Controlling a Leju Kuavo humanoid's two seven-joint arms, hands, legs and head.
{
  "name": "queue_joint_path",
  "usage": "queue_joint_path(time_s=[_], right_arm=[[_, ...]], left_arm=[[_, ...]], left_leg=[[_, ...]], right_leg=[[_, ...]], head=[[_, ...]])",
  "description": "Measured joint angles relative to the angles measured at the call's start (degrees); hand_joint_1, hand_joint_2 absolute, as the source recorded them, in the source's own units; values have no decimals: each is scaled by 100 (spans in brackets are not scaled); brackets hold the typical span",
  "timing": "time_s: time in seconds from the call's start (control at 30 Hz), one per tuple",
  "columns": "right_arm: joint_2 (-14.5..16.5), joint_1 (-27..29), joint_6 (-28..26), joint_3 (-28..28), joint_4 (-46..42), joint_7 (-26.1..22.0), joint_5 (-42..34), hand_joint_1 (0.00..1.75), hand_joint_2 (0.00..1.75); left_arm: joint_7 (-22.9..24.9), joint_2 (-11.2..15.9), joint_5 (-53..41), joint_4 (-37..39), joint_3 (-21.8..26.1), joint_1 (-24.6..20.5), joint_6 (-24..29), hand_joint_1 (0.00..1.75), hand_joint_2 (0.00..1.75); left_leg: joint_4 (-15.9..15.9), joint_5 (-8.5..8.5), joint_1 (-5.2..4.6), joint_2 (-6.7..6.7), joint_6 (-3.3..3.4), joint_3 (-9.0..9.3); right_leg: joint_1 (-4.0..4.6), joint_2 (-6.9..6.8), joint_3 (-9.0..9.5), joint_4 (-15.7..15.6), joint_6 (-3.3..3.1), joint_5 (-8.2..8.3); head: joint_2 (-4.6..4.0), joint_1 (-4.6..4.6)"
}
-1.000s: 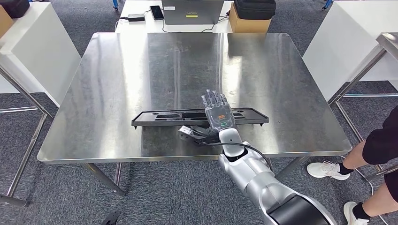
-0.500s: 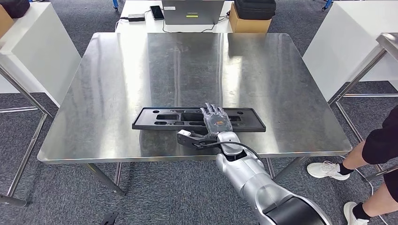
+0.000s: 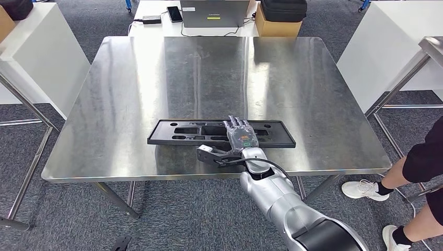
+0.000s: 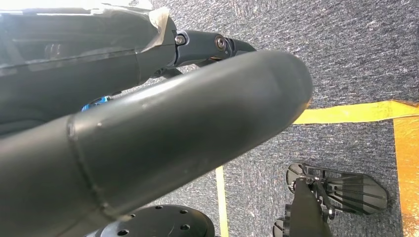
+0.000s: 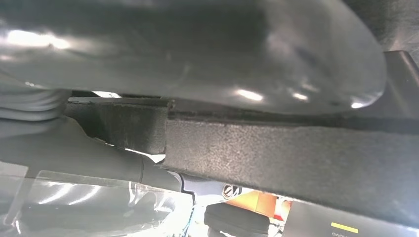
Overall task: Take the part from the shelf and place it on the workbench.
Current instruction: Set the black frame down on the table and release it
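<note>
The part [image 3: 183, 132], a long black plastic tray-like moulding with cut-outs, lies tilted, its near edge held up, on the steel workbench [image 3: 156, 78] near its front edge. My right hand [image 3: 241, 137] lies over the part's right-of-middle section. Its fingers stretch across the top, and its thumb [image 3: 207, 152] sticks out along the near edge. In the right wrist view the part's rough black edge [image 5: 296, 153] runs just beside the big grey thumb [image 5: 197, 54]. My left hand [image 4: 163, 123] hangs over the carpet with nothing in it.
Behind the workbench, a white table carries a laptop [image 3: 214, 13], a phone [image 3: 174, 13] and a cardboard box [image 3: 271, 26] with a black case on it. White cabinets flank both sides. A person's legs [image 3: 412, 172] are at the right. Yellow floor tape [image 4: 346, 112] crosses the carpet.
One second ago the part stood tilted on its edge in my right hand. It has since been lowered closer to flat on the workbench and the hand has lowered with it. Over the last half second nothing has moved.
</note>
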Motion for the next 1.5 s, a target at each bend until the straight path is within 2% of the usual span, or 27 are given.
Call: queue_joint_path(time_s=[0.17, 0.37, 0.5, 0.63, 0.8, 1.23, 1.5], right_arm=[[0, 25, -158, 10, 18, 93, 147, 0, 0], [-11, 113, -516, 122, -259, 435, 627, 0, 0], [-154, 341, -1094, 352, -1175, 827, 1103, 0, 0], [-406, 492, -1168, 710, -2205, 1110, 1181, 0, 0], [-573, 567, -1282, 992, -2780, 1211, 1184, 0, 0], [-706, 572, -1347, 1303, -2883, 1360, 1184, 0, 0], [-690, 628, -1348, 1264, -2879, 1178, 1184, 0, 0]], left_arm=[[0, 1, 5, 0, 27, 12, 0, 0, 0], [0, 2, 16, 0, 98, 54, 0, 0, 0], [0, 5, 16, 0, 184, 83, -1, 0, 0], [0, 7, 9, 0, 268, 94, -2, 0, 0], [0, 11, 9, 0, 346, 96, -2, 0, 0], [0, 34, -8, 0, 440, 97, -5, 0, 0], [0, 40, -56, 0, 443, 96, -16, 0, 0]], left_leg=[[0, 0, 0, 0, 0, 0], [0, 0, 0, 1, 0, 0], [0, 0, 0, 1, 0, 0], [0, 0, 0, 1, 0, 0], [0, 0, 0, 1, 0, 3], [0, 0, 0, 1, 0, 8], [0, 0, 0, 1, 0, 9]], right_leg=[[0, 0, 1, 0, 0, 0], [0, 0, -1, 0, 0, 0], [0, 0, -2, 0, 0, 0], [0, 1, -3, -1, -1, -1], [0, 1, -1, -1, -1, -1], [0, 1, 5, -1, -1, -1], [0, 1, 5, -1, -1, -1]], head=[[0, 1], [0, 1], [0, 0], [0, 1], [0, 0], [0, 0], [0, 0]])
